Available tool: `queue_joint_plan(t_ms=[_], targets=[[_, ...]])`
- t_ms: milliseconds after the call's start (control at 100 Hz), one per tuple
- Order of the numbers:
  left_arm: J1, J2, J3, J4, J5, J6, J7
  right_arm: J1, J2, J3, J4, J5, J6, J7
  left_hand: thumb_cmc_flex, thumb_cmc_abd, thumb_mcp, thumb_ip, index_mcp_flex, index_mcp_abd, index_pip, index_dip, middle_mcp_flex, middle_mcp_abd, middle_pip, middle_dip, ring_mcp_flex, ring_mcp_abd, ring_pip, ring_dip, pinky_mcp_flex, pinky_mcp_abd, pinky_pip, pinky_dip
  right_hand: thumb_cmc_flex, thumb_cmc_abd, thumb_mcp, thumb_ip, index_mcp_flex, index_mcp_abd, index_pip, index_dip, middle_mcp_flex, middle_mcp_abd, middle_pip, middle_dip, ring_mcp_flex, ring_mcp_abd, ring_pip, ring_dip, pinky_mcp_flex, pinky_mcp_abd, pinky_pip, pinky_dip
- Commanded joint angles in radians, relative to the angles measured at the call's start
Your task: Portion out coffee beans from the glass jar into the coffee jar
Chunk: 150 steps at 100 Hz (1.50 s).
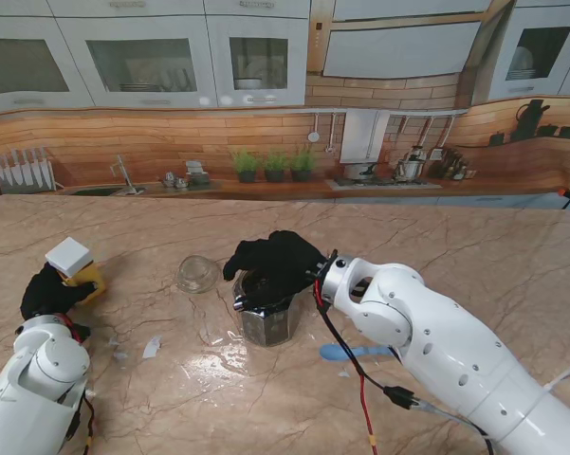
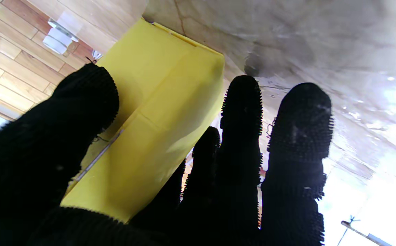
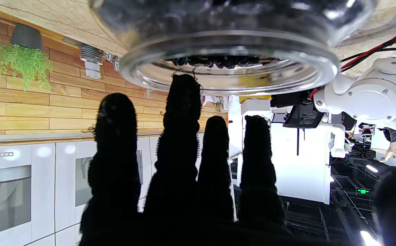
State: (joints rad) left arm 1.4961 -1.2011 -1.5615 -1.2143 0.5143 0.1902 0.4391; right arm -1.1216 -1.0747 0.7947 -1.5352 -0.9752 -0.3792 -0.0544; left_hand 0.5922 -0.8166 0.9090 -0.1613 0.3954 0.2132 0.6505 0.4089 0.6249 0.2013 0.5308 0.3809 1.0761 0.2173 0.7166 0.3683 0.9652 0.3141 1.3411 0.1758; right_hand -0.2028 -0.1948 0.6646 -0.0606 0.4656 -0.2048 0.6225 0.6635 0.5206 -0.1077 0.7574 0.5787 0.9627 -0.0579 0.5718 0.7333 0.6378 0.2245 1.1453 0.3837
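Right hand [image 1: 277,263] rests spread over the bean-filled glass jar [image 1: 266,318] mid-desk, grip unconfirmed; left hand [image 1: 47,292] pinches a yellow box [image 1: 87,276]; a loose hold risks tipping, spilling beans.

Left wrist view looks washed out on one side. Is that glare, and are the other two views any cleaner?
Left wrist view: yes, the marble table bleaches to white toward one corner; the yellow box stays sharp. Right wrist view: the robot hand fingers are backlit silhouettes, and the glass jar rim is close and glinting. Stand view: evenly lit, soft sheen on the table only.
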Motion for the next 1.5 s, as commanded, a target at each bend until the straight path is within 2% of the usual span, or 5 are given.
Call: queue_joint_plan(t_ms=[0, 270, 500, 850, 1490], targets=[[0.016, -0.001, -0.003, 0.002, -0.001, 0.010, -0.007, 0.004, -0.004, -0.005, 0.000, -0.001, -0.006, -0.001, -0.023, 0.027, 0.063, 0.064, -0.057, 0.010, -0.074, -0.036, -0.054, 0.016, -0.042, -0.010, -0.024, 0.048, -0.017, 0.000, 0.005, 0.003, 0.005, -0.017, 0.007, -0.027, 0.028, 0.010, 0.015, -0.006, 0.009, -0.006, 0.012, -0.013, 0.017, 0.009, 0.027, -0.015, 0.003, 0.006, -0.005, -0.001, 0.001, -0.002], [0.026, 0.005, -0.011, -0.020, -0.008, 0.049, -0.056, 0.009, -0.005, -0.012, 0.006, 0.007, -0.008, 0.002, -0.107, -0.016, 0.018, 0.038, -0.182, 0.010, -0.276, -0.152, -0.077, 0.022, -0.041, -0.011, -0.051, 0.076, -0.023, 0.015, -0.005, 0.030, -0.017, -0.026, 0.008, -0.030, 0.029, 0.010, 0.015, -0.008, 0.011, -0.007, 0.012, -0.015, 0.016, 0.009, 0.028, -0.015, 0.002, 0.006, -0.007, 0.001, -0.001, 0.000], [0.035, 0.011, -0.008, -0.037, -0.001, 0.092, -0.091, 0.016, -0.007, -0.022, 0.015, 0.013, -0.010, 0.000, -0.144, -0.029, -0.001, 0.023, -0.143, -0.119, -0.689, -0.397, -0.098, -0.001, -0.023, -0.001, -0.063, 0.090, -0.029, 0.026, -0.011, 0.038, -0.021, -0.019, 0.007, -0.030, 0.030, 0.010, 0.014, -0.008, 0.010, -0.007, 0.012, -0.016, 0.014, 0.009, 0.028, -0.015, 0.002, 0.007, -0.007, 0.002, -0.001, 0.001], [0.043, 0.011, -0.018, -0.045, 0.011, 0.129, -0.089, 0.017, -0.007, -0.026, 0.020, 0.016, -0.011, -0.001, -0.264, -0.067, -0.040, -0.006, -0.260, -0.124, -0.709, -0.428, -0.200, 0.041, -0.042, -0.008, -0.099, 0.111, -0.040, 0.034, -0.045, 0.052, -0.036, -0.009, 0.005, -0.032, 0.032, 0.011, 0.017, -0.009, 0.011, -0.007, 0.015, -0.016, 0.013, 0.010, 0.031, -0.014, 0.002, 0.008, -0.007, 0.005, -0.001, 0.003], [0.133, 0.021, -0.090, -0.112, 0.121, 0.067, -0.029, 0.021, -0.009, -0.040, 0.028, 0.024, -0.009, -0.001, -0.320, -0.066, -0.047, -0.026, -0.223, -0.120, -0.697, -0.424, -0.202, 0.052, -0.045, -0.015, -0.096, 0.122, -0.036, 0.057, -0.052, 0.063, -0.021, 0.025, 0.002, -0.033, 0.035, 0.011, 0.023, -0.008, 0.013, -0.007, 0.022, -0.016, 0.014, 0.011, 0.039, -0.014, 0.005, 0.010, 0.000, 0.003, 0.002, 0.007]])
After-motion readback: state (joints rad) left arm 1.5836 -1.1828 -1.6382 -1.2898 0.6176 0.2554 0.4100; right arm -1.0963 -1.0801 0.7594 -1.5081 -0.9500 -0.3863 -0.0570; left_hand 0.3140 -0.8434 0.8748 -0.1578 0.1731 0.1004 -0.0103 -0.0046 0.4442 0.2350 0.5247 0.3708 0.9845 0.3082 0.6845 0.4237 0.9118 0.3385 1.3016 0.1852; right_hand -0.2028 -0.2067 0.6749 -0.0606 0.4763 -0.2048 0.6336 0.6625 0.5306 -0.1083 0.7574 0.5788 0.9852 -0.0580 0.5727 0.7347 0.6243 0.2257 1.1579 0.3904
